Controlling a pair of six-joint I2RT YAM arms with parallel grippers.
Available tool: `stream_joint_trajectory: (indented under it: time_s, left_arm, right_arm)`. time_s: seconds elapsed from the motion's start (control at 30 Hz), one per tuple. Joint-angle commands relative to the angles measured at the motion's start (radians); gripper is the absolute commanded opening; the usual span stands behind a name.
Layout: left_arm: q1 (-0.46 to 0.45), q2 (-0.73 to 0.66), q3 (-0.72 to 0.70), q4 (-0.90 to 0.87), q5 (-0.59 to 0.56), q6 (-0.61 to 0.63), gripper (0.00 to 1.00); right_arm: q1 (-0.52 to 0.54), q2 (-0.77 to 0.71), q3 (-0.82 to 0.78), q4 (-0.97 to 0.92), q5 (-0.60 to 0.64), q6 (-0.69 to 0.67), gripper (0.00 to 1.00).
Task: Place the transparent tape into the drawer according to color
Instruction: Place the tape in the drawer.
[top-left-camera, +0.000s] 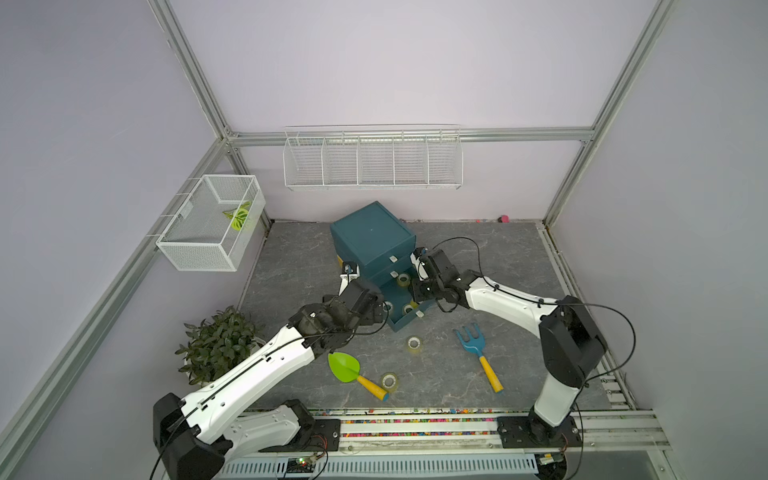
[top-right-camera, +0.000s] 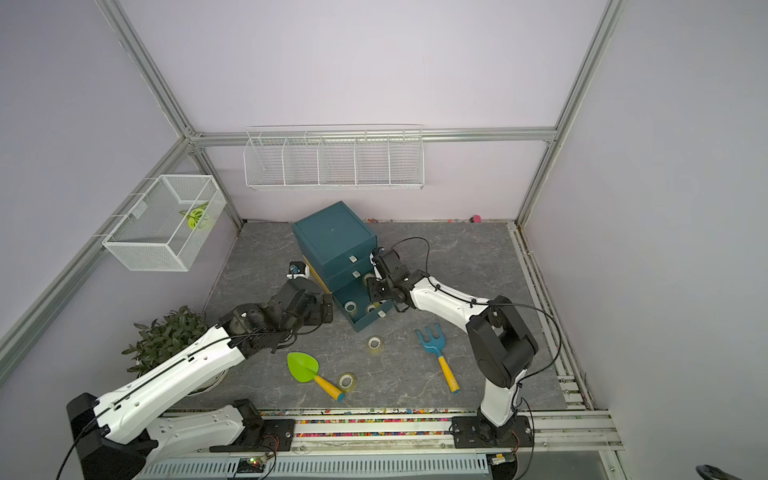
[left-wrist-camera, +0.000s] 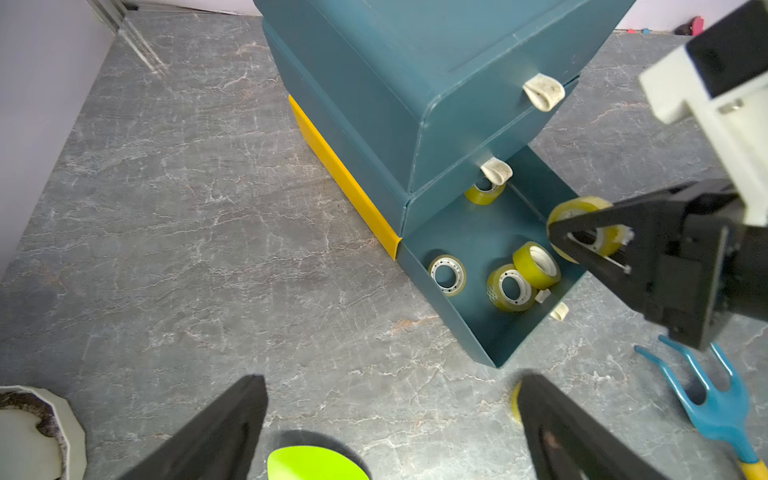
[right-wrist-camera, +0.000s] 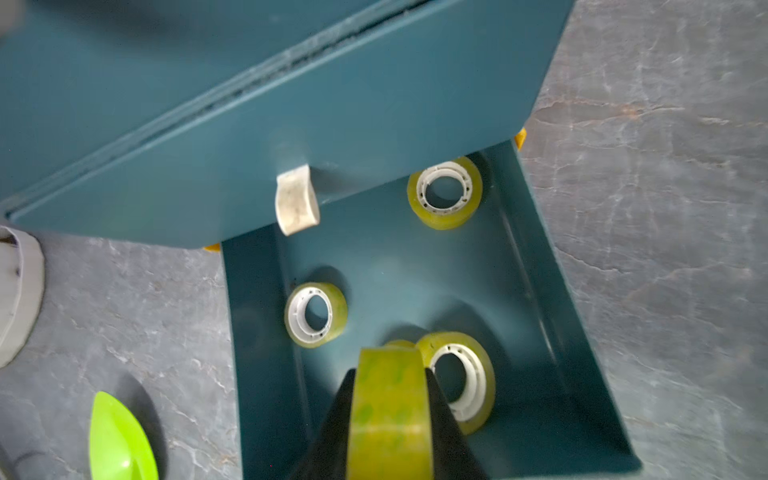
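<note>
A teal drawer cabinet (top-left-camera: 372, 237) stands toward the surface's (top-left-camera: 291, 270) far edge, its bottom drawer (right-wrist-camera: 540, 291) open. My left pincer (left-wrist-camera: 390, 382) gapes empty beside it. My right pincer (right-wrist-camera: 390, 374) clenches a yellow-green tape roll (left-wrist-camera: 582, 206) above that drawer, where four like rolls (left-wrist-camera: 446, 274) lie. Two loose rolls (top-left-camera: 414, 344) lie nearer the front edge.

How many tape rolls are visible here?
7 tape rolls: four in the open drawer, one between the right gripper's jaws above it, two on the table. More may hide in the closed drawers.

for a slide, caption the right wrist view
Right gripper holds a yellow-green tape roll over the open drawer of matching rolls
</note>
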Motion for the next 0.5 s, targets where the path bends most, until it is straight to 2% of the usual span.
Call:
stream_joint_trajectory:
  time_s: [0.0, 0.07, 0.13, 0.37, 0.47]
  left_arm:
    - [0.006, 0.010, -0.013, -0.007, 0.027, 0.000, 1.00]
    - [0.006, 0.009, -0.015, -0.005, 0.032, 0.002, 1.00]
    - [0.006, 0.008, -0.017, -0.003, 0.038, 0.002, 1.00]
    - [0.006, 0.012, -0.015, 0.006, 0.063, 0.013, 1.00]
    - [0.005, 0.019, -0.018, 0.031, 0.112, 0.044, 1.00]
  right_arm:
    - [-0.005, 0.025, 0.027, 0.035, -0.015, 0.036, 0.45]
    - [-0.006, 0.020, 0.023, 0.042, -0.013, 0.041, 0.53]
    - [-0.005, 0.006, 0.019, 0.046, -0.010, 0.043, 0.55]
    - [-0.006, -0.124, -0.055, 0.075, -0.002, 0.055, 0.56]
    - [-0.003, -0.189, -0.096, 0.079, -0.024, 0.055, 0.56]
